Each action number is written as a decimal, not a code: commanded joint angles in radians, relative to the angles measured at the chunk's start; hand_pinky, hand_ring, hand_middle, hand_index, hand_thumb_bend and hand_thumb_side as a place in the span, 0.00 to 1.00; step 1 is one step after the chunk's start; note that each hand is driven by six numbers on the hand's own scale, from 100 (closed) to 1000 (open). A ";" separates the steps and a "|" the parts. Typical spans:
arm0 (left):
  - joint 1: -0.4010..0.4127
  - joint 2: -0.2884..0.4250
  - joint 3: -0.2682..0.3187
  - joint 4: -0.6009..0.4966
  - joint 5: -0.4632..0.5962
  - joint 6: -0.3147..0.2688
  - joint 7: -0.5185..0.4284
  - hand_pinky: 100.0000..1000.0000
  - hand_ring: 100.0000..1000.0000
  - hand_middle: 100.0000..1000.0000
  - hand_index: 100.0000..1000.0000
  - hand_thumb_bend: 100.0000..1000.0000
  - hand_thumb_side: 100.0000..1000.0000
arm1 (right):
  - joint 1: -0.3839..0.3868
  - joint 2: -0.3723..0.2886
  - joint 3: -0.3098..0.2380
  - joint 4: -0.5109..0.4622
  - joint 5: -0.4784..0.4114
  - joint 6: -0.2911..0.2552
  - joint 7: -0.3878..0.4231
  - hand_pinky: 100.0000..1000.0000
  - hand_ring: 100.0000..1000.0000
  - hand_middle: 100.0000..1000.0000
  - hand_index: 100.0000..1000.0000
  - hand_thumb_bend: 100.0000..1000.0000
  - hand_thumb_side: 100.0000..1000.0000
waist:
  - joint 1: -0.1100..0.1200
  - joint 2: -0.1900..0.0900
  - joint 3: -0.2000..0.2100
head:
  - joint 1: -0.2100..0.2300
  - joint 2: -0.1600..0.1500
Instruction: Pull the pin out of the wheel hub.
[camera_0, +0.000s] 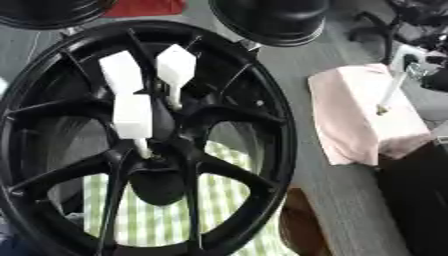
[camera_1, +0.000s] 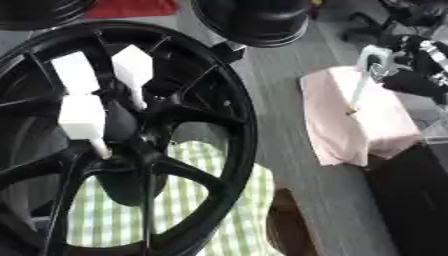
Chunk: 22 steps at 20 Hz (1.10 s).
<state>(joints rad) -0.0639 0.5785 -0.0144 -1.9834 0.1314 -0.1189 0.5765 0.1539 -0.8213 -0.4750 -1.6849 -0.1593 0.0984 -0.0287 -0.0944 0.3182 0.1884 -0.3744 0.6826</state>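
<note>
A large black wheel fills the left of both views, its hub near the middle. Three white-handled pins stand in the hub: one at the upper left, one beside it, one lower down. My right hand is at the upper right, away from the wheel, shut on another white-handled pin. That pin hangs tip down, its brass end just above a pink cloth. My left hand shows in no view.
A second black wheel lies at the top, and part of a third at the top left, beside a red thing. A green checked cloth lies under the big wheel. A brown object sits at its lower right on the grey table.
</note>
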 joint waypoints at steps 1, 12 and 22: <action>-0.011 0.018 -0.002 -0.017 0.005 -0.002 -0.012 0.87 0.70 0.59 0.70 0.37 0.60 | 0.033 0.005 -0.055 -0.066 0.055 -0.007 -0.052 0.95 1.00 0.65 0.79 0.00 0.00 | 0.001 -0.018 0.004 | -0.022 -0.011; -0.015 0.019 -0.003 -0.017 0.012 -0.007 -0.018 0.87 0.70 0.59 0.70 0.38 0.60 | 0.038 0.043 -0.017 -0.186 0.201 0.068 -0.217 1.00 1.00 0.79 0.89 0.00 0.74 | 0.002 -0.018 0.004 | -0.032 -0.008; -0.014 0.020 -0.004 -0.017 0.010 -0.005 -0.014 0.87 0.70 0.58 0.70 0.37 0.60 | 0.044 0.034 -0.007 -0.183 0.204 0.156 -0.340 0.99 1.00 0.69 0.81 0.00 0.07 | -0.003 -0.018 0.002 | -0.044 0.001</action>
<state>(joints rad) -0.0723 0.5786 -0.0215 -1.9834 0.1392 -0.1242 0.5614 0.1949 -0.7530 -0.4652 -1.8624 0.0351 0.2423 -0.3570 -0.1006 0.3183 0.1918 -0.4145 0.6843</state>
